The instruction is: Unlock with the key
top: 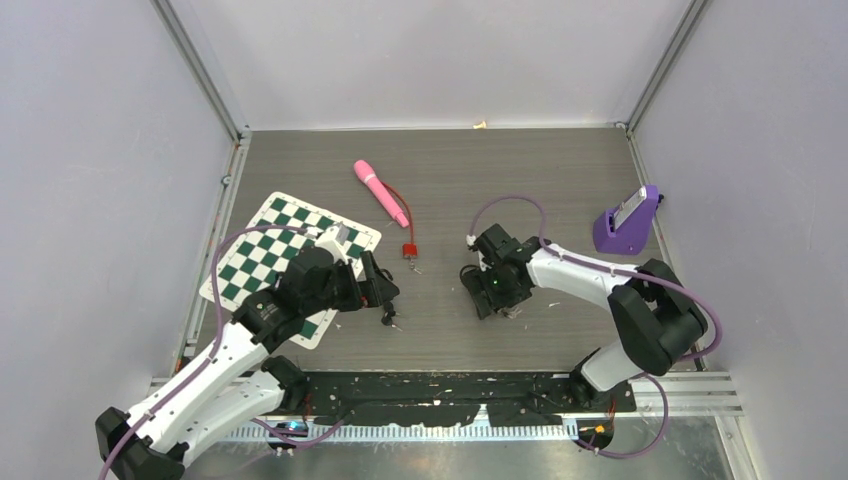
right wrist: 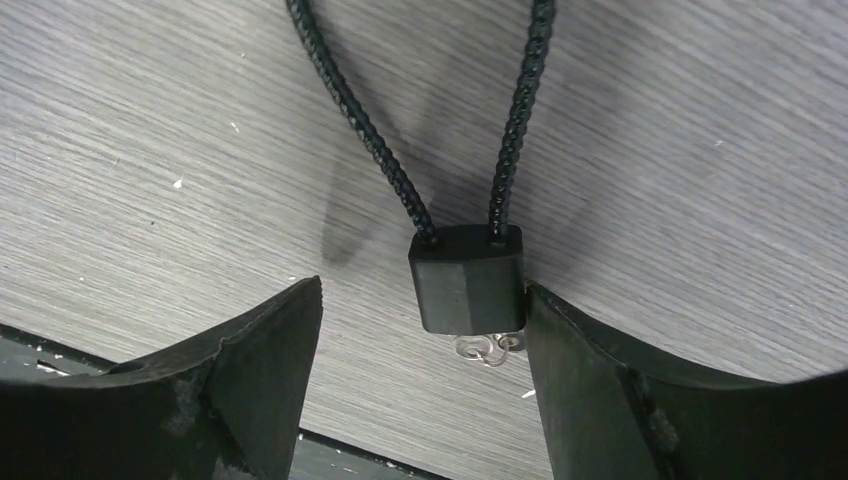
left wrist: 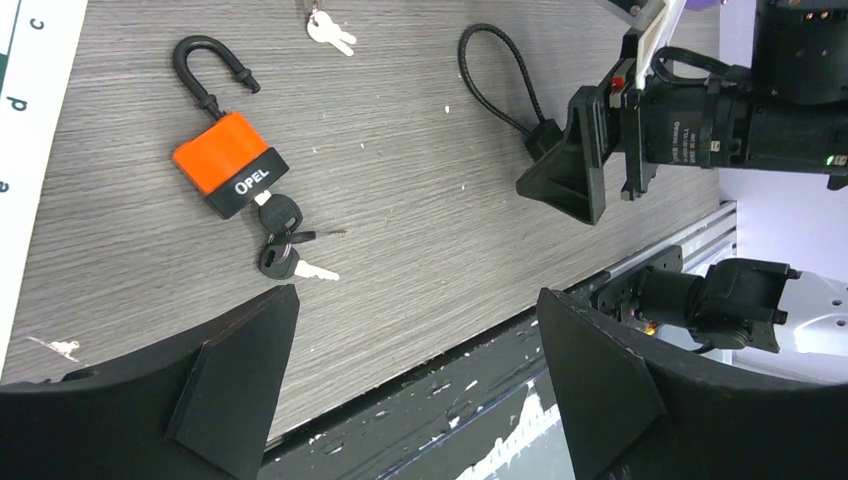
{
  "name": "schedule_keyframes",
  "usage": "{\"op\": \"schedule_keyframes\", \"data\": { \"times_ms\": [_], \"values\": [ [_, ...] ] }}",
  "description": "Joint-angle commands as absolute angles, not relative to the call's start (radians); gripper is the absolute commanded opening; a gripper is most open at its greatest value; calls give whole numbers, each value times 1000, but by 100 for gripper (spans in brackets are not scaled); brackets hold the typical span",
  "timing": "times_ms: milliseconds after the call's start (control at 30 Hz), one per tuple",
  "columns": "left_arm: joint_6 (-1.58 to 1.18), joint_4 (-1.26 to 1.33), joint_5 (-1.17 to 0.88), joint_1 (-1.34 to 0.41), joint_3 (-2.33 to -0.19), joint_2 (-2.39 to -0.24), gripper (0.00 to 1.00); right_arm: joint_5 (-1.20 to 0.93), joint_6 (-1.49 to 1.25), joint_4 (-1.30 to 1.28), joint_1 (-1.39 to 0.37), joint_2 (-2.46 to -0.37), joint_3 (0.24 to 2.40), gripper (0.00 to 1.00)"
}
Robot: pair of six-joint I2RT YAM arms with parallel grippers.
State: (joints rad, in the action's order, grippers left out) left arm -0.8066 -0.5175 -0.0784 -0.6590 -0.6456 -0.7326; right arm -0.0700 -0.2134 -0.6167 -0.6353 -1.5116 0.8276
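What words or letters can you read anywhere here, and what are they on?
"OPEL": black base of the orange padlock.
"c", "d", "e": white border of the green checkered chessboard mat.
White print on the right arm's black motor: too small to read.

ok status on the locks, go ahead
left claw open, empty. right claw open around black cable lock, not gripping. orange padlock open, key in it. nothing blocking.

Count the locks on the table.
3. An orange padlock lies by the left gripper, a red lock sits mid-table near the pink tool, and a black cable lock lies between the right gripper's jaws. Arms may hide others.
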Motion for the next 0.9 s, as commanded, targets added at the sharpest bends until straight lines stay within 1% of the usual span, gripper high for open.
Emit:
{"op": "schedule_keyframes", "data": {
  "times_ms": [0, 100, 167, 300, 367, 400, 467, 567, 700, 867],
  "values": [
    [-814, -467, -113, -655, -643, -742, 93, 41, -264, -604, -690, -1519, 848, 77],
    [-820, -466, -115, -654, -641, -740, 93, 102, -279, -615, -714, -1539, 862, 74],
    [-825, -464, -112, -654, -638, -736, 93, 129, -287, -623, -733, -1550, 868, 70],
    [-841, -453, -118, -654, -635, -742, 94, 176, -307, -622, -772, -1557, 873, 60],
    [-853, -427, -139, -654, -629, -751, 96, 202, -315, -624, -804, -1553, 880, 52],
    [-854, -408, -153, -654, -623, -754, 97, 210, -318, -623, -814, -1544, 883, 38],
    [-854, -357, -187, -655, -604, -758, 99, 235, -319, -617, -844, -1521, 896, 25],
    [-890, -272, -214, -654, -555, -759, 99, 245, -314, -598, -887, -1475, 907, 16],
    [-983, -126, -239, -654, -500, -771, 94, 245, -296, -541, -939, -1358, 925, 9],
    [-1099, 136, -286, -653, -421, -829, 92, 212, -289, -465, -1003, -1250, 943, 6]
  ]
}}
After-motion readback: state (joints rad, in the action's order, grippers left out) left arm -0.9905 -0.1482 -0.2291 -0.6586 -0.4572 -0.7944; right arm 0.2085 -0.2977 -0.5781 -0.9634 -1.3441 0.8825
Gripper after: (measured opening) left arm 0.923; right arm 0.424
